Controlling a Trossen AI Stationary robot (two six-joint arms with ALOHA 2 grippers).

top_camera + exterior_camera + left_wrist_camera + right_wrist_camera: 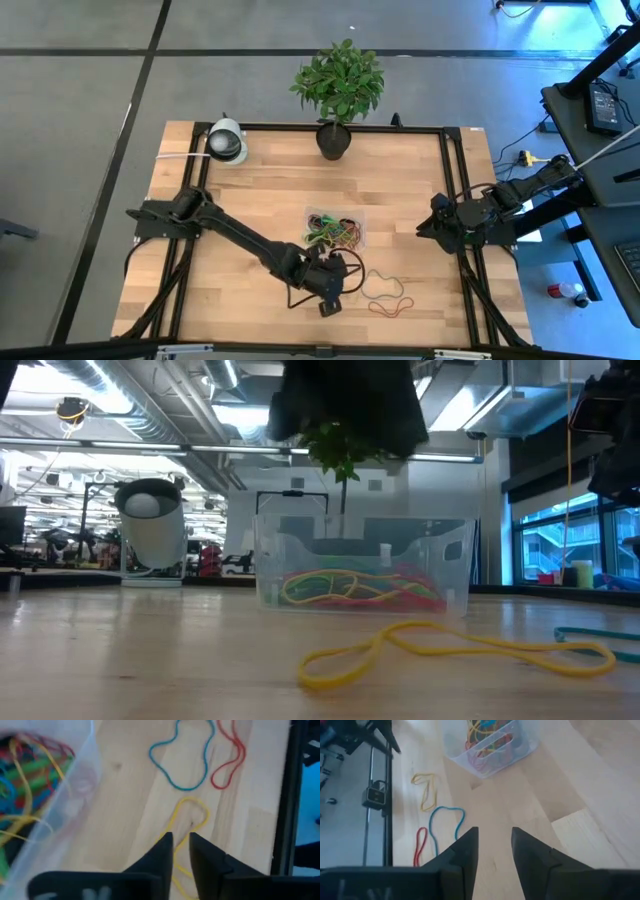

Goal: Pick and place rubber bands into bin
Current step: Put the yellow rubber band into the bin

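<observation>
From above, the clear bin [336, 229] sits mid-counter [260, 170], packed with tangled rubber bands [330, 233]; the left gripper [334, 297] is just in front of it and the right gripper [428, 226] waits near the counter's right edge. Low view: bin walls nearly transparent, a yellow band [455, 652] lying loose in front. Left wrist: fingers [162, 851] narrow, hovering well above the yellow band; blue band [181, 757] and red band [229, 755] lie beyond. Right wrist: fingers [465, 851] parted, holding nothing.
</observation>
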